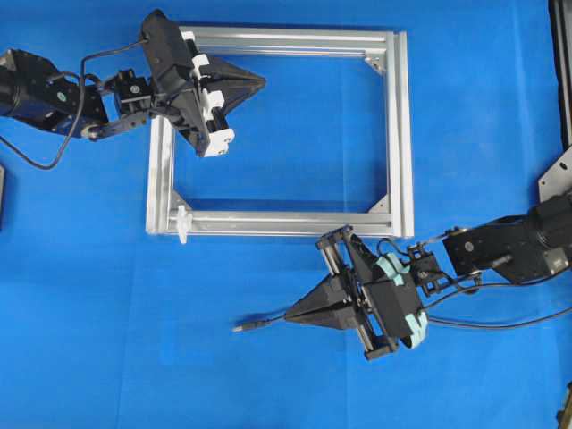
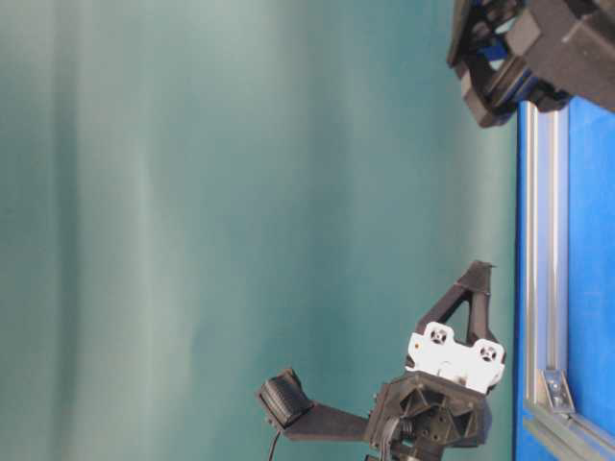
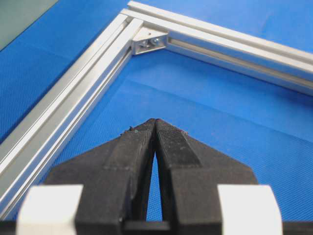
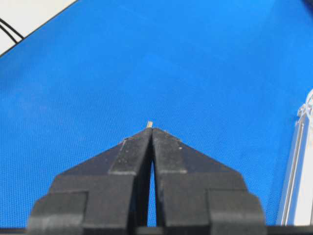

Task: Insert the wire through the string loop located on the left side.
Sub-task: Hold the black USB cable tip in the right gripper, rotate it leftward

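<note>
Wire (image 1: pixel 259 322) tip beyond right gripper (image 1: pixel 290 315) apparently pinching it, left gripper (image 1: pixel 261 82) closed empty.

Most of the wire (image 1: pixel 261 322) was hidden under the right gripper (image 1: pixel 290 315); only its plug end could be seen overhead, and a tiny tip (image 4: pixel 149 124) in the right wrist view. The string loop (image 1: pixel 183 223) was too small for its opening to be made out. The aluminium frame (image 3: pixel 73 93) was cut off by the picture's edges in the left wrist view.

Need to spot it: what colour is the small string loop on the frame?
White; the small string loop shows best in the overhead view.
</note>
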Robot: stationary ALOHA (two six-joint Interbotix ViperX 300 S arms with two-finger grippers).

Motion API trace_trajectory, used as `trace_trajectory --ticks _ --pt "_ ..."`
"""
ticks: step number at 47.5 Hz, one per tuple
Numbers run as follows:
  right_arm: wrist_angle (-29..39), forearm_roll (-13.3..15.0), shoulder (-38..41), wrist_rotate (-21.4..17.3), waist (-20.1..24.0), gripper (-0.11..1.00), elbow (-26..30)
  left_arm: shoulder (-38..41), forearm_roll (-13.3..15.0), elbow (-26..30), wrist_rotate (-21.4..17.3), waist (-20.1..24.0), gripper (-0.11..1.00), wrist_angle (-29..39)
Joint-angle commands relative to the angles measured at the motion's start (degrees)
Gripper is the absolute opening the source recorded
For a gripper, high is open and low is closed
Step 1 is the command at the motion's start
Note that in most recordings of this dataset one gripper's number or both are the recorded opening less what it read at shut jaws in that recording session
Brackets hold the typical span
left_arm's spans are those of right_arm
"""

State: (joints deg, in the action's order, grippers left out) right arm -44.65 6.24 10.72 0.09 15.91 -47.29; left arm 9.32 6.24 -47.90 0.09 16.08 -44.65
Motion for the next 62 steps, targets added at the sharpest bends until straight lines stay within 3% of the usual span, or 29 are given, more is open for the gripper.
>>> trace_trajectory --ticks 1,22,27,37,41,53,62 --pt "-0.18 -0.26 -3.87 -0.62 -0.26 0.01 0.26 -2.29 -0.79 0.35 0.0 -0.7 0.0 1.49" --pt "0.44 -0.26 -4.04 -3.96 -0.18 0.0 0.44 -2.81 -0.97 -0.44 0.35 -0.7 0.0 1.85" --pt "0.44 -0.44 -4.13 -4.22 -0.18 0.15 0.62 -2.72 -0.97 -0.44 0.26 -0.7 0.0 1.58" --pt "1.14 -0.88 -3.87 -5.19 -0.26 0.77 0.97 -2.81 -0.97 -0.53 0.18 -0.7 0.0 1.41" --pt "1.58 -1.23 -3.87 -5.19 -0.26 0.94 0.97 -2.81 -0.97 -0.53 0.18 -0.7 0.0 1.32" --pt "2.02 -1.67 -1.67 -5.63 0.35 0.94 1.93 -2.72 -0.97 -0.44 0.18 -0.7 0.0 1.32" --pt "2.02 -3.78 4.13 -7.03 0.97 0.94 4.39 -2.72 -0.97 -0.62 0.18 -0.62 0.0 1.49"
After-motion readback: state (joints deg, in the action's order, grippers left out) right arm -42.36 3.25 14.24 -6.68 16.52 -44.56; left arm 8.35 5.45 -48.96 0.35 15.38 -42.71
